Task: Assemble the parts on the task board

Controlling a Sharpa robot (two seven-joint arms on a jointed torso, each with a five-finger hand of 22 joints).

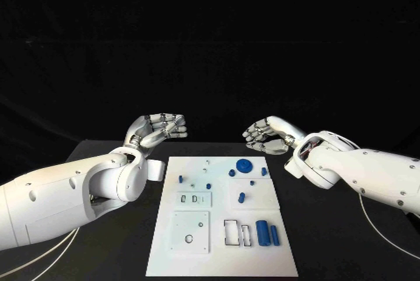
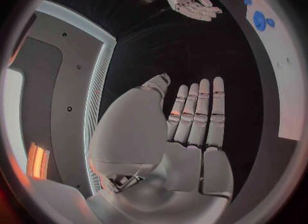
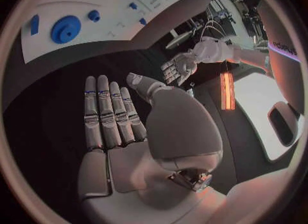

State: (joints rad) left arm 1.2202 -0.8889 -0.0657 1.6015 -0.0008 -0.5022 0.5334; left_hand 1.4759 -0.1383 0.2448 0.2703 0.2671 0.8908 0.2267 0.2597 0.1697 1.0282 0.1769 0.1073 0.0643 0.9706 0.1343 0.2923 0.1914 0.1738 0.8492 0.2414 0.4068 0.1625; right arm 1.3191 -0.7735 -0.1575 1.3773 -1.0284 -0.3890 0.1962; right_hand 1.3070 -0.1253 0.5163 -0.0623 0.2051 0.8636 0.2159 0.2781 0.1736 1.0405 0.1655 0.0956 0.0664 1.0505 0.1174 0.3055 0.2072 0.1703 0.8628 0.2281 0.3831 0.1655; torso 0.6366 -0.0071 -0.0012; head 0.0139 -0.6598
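Two hands, both empty. Your left hand [image 1: 160, 129] hangs above the table's far edge, just off the far left corner of the task board [image 1: 188, 260]; its fingers look curled from the head camera, yet lie straight and side by side in its own wrist view, holding nothing. Your right hand [image 1: 267, 135] sits off the far right corner, fingers loosely bent, likewise empty.

Parts, mostly blue, all on the board:
- one round disc [image 1: 244, 165] near the far right;
- small pegs [image 1: 207, 186] scattered across the far half;
- one short cylinder [image 1: 237, 198] at mid-board;
- two long pieces [image 1: 261, 232] lying beside the rectangular cutouts [image 1: 231, 232] on the near right.

Risks, as I judge them: both hands must travel back over the small pegs to reach the near parts, so a low pass could knock them over or off. The long pieces look likely to roll if nudged. Nothing else stands between hands and board.
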